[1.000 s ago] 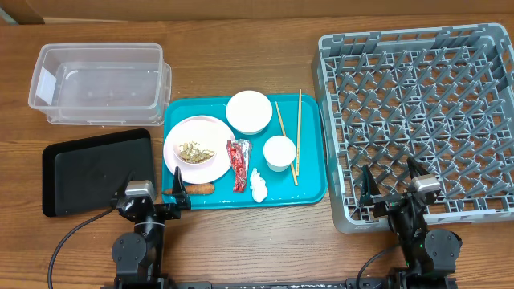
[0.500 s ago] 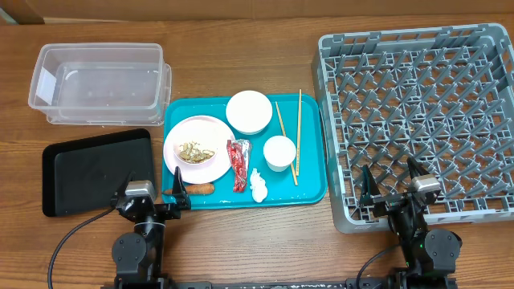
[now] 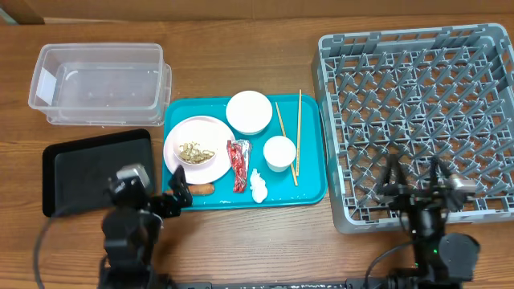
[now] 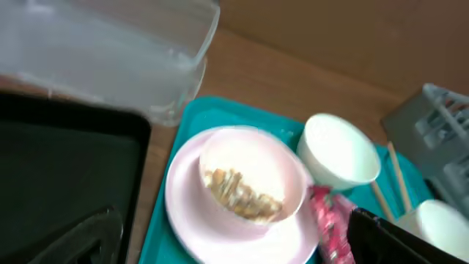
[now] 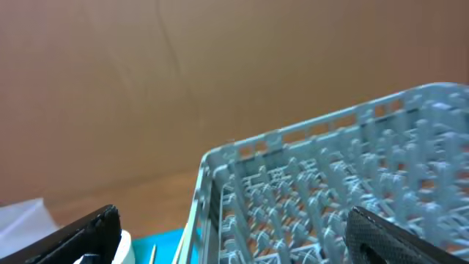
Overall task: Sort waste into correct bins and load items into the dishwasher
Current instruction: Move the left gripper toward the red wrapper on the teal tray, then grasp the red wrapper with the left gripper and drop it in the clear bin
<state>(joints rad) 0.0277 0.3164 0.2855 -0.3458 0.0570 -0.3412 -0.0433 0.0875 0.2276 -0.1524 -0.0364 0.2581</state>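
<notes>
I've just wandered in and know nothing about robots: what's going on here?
A teal tray of dishes and rubbish waits to be sorted. The robot's left gripper and right gripper are both open and empty, near the table's front edge. The grey dish rack, clear tub and black tray hold nothing yet.

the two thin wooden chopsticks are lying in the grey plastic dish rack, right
No. The two thin wooden chopsticks are lying on the flat teal tray, beside the small white cup, not in the grey plastic dish rack. The overhead view shows this.
</notes>
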